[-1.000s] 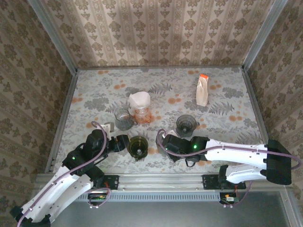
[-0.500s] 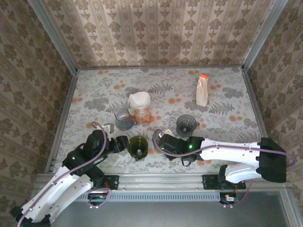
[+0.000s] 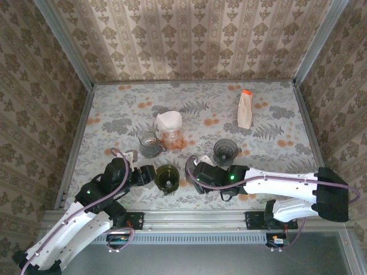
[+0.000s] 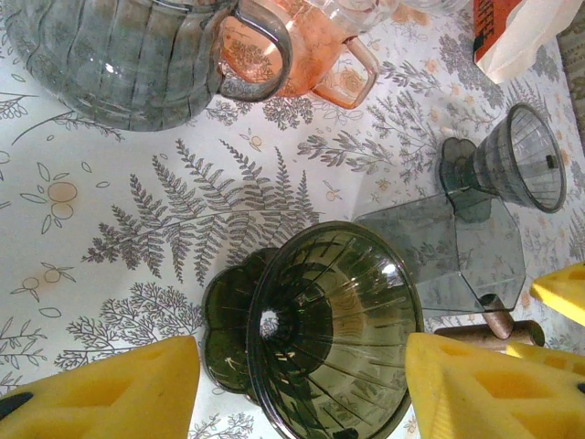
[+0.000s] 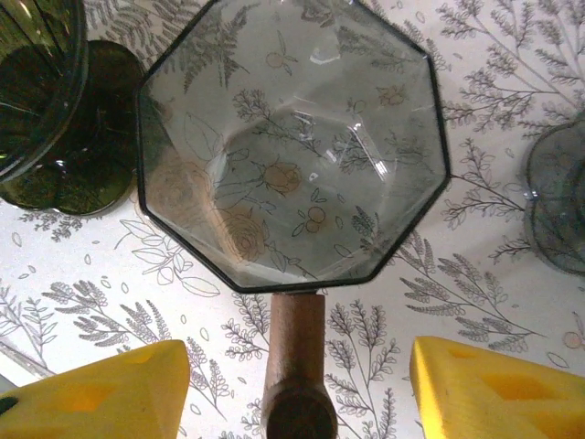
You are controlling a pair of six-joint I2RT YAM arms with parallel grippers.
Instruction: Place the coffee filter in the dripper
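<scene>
Your white paper coffee filter sits well back on the floral-patterned table, nested in the mouth of the orange glass dripper; a clear glass jug stands just beside that, on its left. Nearer to you, the dark green ribbed glass dripper stands mouth up on its scalloped base; your left gripper has its yellow fingers spread just short of it, and the pads do not touch its wall. Just right of the green one rests the octagonal smoky glass pot, its wooden handle pointing toward your right gripper; that gripper's jaws are spread wide, with the handle between them and touched by neither finger. A small grey glass dripper stands further right; a white bag with an orange top stands toward the far right corner.
</scene>
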